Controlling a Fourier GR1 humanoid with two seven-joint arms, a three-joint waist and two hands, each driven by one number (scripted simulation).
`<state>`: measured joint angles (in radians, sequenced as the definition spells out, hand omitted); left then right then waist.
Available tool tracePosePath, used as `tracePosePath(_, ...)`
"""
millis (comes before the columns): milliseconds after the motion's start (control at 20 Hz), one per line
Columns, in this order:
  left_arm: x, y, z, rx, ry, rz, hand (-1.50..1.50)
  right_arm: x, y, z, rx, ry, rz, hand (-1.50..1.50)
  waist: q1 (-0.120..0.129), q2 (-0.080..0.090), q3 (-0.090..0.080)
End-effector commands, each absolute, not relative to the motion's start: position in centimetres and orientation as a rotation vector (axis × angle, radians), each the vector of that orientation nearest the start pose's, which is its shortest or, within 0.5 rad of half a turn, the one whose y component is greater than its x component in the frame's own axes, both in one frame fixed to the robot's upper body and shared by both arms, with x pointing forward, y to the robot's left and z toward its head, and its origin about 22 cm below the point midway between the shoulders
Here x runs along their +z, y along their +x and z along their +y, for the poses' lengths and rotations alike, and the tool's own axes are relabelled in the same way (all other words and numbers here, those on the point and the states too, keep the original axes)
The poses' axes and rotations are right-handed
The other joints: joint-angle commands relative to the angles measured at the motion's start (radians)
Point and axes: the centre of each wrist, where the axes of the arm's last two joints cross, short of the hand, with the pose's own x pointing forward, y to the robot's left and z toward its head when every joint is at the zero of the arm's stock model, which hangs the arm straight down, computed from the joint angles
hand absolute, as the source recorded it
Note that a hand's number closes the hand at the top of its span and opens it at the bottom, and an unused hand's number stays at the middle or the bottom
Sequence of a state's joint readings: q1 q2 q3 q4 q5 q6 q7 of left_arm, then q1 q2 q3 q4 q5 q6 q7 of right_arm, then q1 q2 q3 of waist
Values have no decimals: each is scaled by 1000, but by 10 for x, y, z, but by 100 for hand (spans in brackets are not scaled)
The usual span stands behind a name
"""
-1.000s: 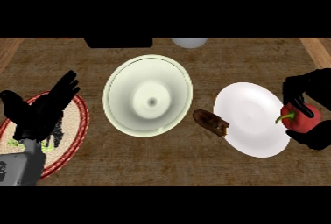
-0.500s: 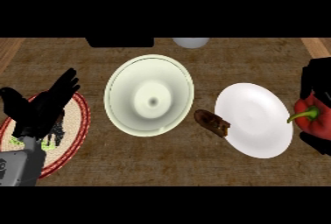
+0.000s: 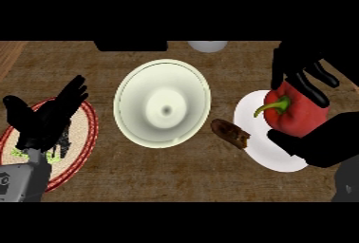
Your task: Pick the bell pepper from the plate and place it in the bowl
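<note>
**A:** One thing matters now: the right robot hand (image 3: 319,142) has its fingers and thumb curled round the red bell pepper (image 3: 298,116), which sits over the white plate (image 3: 277,159) at the right of the worktop (image 3: 210,185). I'd say it is lifted clear of the plate, though from this steep angle you can't be sure.

**B:** So where do you want me to take it?

**A:** Left, to the pale cream bowl (image 3: 163,103). It stands well apart from the plate, with a small brown food piece (image 3: 230,133) lying between them at the plate's edge. Carry the pepper high enough to pass over that piece and over the bowl's rim, and keep your fingers curled until the pepper hangs above the bowl's middle.

**B:** And the other hand?

**A:** Your left robot hand (image 3: 45,118) rests with fingers straight over the red-rimmed woven mat (image 3: 88,128) at the left. Leave it there; it's out of the path. Lower before you let go, so the pepper doesn't roll out.
</note>
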<state>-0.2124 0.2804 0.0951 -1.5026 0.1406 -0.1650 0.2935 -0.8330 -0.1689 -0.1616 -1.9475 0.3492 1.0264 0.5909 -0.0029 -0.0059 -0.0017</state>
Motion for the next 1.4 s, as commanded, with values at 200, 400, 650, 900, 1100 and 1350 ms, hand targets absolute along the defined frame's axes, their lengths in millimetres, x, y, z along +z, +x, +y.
tracePosePath(200,76,298,303,-205,39,-1432,0,321,273,-119,1271,-463,-1724,150,6,3,1)
tracePosePath(400,74,293,289,-243,12,-1425,0,334,296,-77,1259,-471,-1726,150,20,5,1)
tracePosePath(650,71,298,290,-230,31,-1431,0,285,327,-48,1236,-547,-1684,150,23,10,1)
tracePosePath(900,79,297,300,-258,12,-1434,0,257,365,-33,1172,-542,-1643,150,35,13,1)
tracePosePath(1100,76,299,302,-240,14,-1440,0,225,394,-25,1182,-510,-1638,150,47,18,1)
tracePosePath(1350,83,308,279,-268,-4,-1438,0,211,417,-12,1207,-419,-1576,150,69,22,0)
